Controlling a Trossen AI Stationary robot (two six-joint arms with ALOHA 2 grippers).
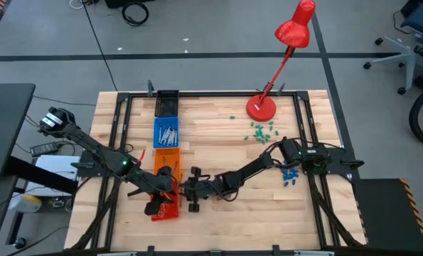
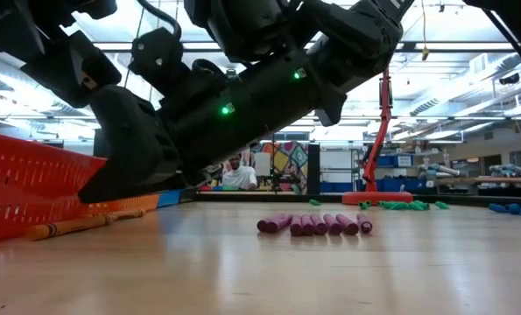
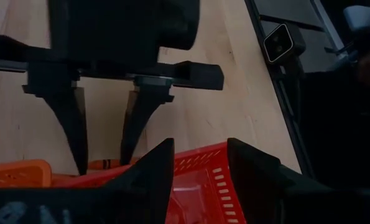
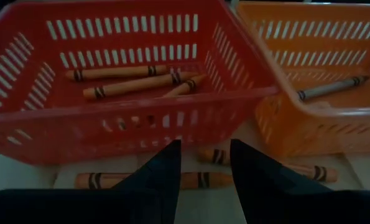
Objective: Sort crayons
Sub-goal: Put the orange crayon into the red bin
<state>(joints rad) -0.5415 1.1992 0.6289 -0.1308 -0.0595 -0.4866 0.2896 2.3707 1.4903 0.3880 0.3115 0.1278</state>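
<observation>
Orange wax crayons (image 4: 153, 180) lie on the wooden desk (image 1: 225, 227) just outside the red slotted plastic basket (image 4: 110, 134). The right end effector (image 4: 204, 163), fingers parted and empty, hangs low over one; it should straddle its middle squarely before closing. The left end effector (image 3: 197, 171), also parted and empty, hovers above the basket rim, both arms reaching low toward each other.

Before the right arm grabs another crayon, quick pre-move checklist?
1. Right gripper open and empty: ok, fingers apart, nothing between them.
2. Target in reach: ok, orange crayon lies on the table just ahead of the fingers, beside the red basket.
3. Red basket has room: ok, only a few orange crayons inside.
4. Left gripper clear of the path: not ok, it hangs open over the red basket.
5. Sorting clean: cannot tell, a grey crayon sits in the orange basket.
</observation>
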